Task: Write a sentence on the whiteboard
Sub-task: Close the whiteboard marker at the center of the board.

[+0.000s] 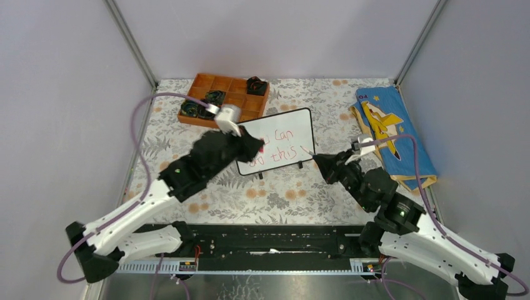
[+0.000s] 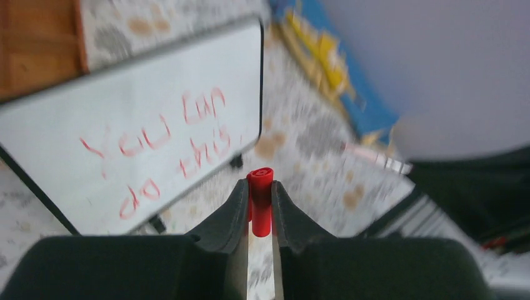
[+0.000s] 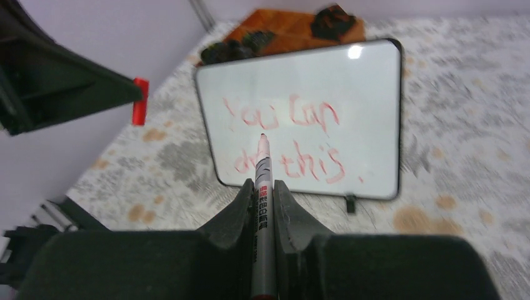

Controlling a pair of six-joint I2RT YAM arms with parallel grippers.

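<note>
The whiteboard [image 1: 281, 139] stands on the floral table, also in the left wrist view [image 2: 125, 119] and the right wrist view [image 3: 350, 87]. The sentence [image 3: 287, 144] in red reads "You can do this" in two lines, also visible in the left wrist view [image 2: 162, 150]. My right gripper [image 3: 264, 187] is shut on a grey marker [image 3: 262, 181], its tip pointing at the board, just off the board's right lower corner in the top view [image 1: 322, 161]. My left gripper [image 2: 259, 190] is shut on the red marker cap [image 2: 260, 200], at the board's left edge in the top view [image 1: 257, 149].
An orange compartment tray [image 1: 232, 87] with dark items stands behind the board. A blue cloth with a yellow figure [image 1: 390, 128] lies at the right. Grey walls enclose the table on three sides.
</note>
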